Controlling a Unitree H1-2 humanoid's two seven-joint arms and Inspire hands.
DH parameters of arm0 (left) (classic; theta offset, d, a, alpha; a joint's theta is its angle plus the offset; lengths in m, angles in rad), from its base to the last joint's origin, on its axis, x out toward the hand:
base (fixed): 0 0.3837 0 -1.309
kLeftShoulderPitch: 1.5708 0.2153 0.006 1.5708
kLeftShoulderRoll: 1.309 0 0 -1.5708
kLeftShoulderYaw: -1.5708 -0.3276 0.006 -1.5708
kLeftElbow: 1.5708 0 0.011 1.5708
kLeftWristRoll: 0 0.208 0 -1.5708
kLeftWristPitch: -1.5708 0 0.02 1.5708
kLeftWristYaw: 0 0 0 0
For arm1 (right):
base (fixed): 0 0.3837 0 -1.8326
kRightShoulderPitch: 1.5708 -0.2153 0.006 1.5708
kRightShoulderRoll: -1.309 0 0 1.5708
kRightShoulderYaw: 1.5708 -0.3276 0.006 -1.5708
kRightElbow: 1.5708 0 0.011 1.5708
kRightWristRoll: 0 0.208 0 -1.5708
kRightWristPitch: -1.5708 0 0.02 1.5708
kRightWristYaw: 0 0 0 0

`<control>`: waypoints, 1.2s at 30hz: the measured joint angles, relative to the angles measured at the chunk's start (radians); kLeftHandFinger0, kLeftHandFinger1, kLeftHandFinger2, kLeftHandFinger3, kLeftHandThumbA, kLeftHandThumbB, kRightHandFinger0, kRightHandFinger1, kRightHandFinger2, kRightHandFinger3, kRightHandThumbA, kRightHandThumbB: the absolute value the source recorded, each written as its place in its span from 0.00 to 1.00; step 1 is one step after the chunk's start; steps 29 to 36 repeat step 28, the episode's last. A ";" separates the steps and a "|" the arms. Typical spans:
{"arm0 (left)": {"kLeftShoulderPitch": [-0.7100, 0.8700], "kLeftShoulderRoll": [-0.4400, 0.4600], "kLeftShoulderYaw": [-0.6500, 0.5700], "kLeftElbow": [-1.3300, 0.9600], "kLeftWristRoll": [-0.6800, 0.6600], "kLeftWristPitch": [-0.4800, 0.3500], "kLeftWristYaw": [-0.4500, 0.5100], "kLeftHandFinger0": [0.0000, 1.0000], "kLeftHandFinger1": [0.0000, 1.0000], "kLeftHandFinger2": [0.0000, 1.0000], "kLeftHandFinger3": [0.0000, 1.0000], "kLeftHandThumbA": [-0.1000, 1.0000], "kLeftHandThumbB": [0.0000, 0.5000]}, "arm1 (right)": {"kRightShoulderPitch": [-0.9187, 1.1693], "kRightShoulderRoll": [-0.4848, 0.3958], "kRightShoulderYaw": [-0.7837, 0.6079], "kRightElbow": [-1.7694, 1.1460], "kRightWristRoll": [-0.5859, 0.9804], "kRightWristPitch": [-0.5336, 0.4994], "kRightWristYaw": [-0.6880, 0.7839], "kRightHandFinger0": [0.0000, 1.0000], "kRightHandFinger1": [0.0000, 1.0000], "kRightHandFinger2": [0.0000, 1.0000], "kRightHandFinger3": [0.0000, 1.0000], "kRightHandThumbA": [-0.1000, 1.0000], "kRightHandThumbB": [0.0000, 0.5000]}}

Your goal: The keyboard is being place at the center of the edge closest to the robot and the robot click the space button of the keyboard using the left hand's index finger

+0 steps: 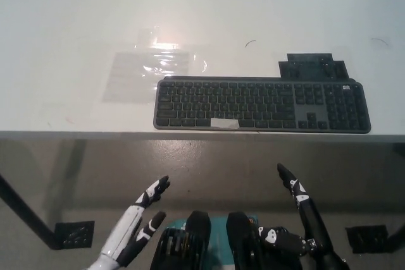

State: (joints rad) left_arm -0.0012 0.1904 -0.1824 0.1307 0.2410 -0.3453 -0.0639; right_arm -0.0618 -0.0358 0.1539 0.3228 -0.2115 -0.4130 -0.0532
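With my left hand hanging empty below the white table, fingers apart, and my right hand resting spread at lower right, I'd lift and dab the index fingertip squarely onto the pale-taped space bar of the keyboard at the near edge.

**Head view: item count**

- Keyboard, dark grey, full-size: 1
- Pale tape strip on its space bar: 1
- White table: 1
- Clear plastic sheet on the tabletop: 1
- Black flat plate behind the keyboard: 1
- Black floor plates: 2
- Robot hands: 2, being one white left hand and one black right hand
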 measured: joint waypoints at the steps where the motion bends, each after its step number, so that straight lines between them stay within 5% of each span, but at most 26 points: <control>1: 0.003 -0.003 0.007 0.017 -0.006 -0.004 0.000 1.00 1.00 1.00 1.00 1.00 0.68 | 0.000 0.000 0.001 0.000 0.000 -0.001 0.000 1.00 1.00 1.00 1.00 1.00 0.68; 7: 0.014 -0.005 0.029 0.049 -0.064 -0.016 -0.007 1.00 1.00 1.00 1.00 1.00 0.77 | 0.000 0.003 0.006 0.000 0.000 -0.003 0.000 1.00 1.00 1.00 1.00 1.00 0.69; 18: 0.010 -0.008 0.041 0.058 -0.110 -0.014 -0.018 1.00 1.00 1.00 1.00 1.00 0.68 | 0.001 0.003 0.009 -0.002 -0.001 -0.005 -0.001 1.00 1.00 1.00 1.00 1.00 0.70; 36: 0.005 -0.012 0.043 0.061 -0.114 -0.014 -0.018 1.00 1.00 1.00 1.00 1.00 0.69 | 0.000 0.003 0.007 -0.004 0.000 -0.005 -0.001 1.00 1.00 1.00 1.00 1.00 0.69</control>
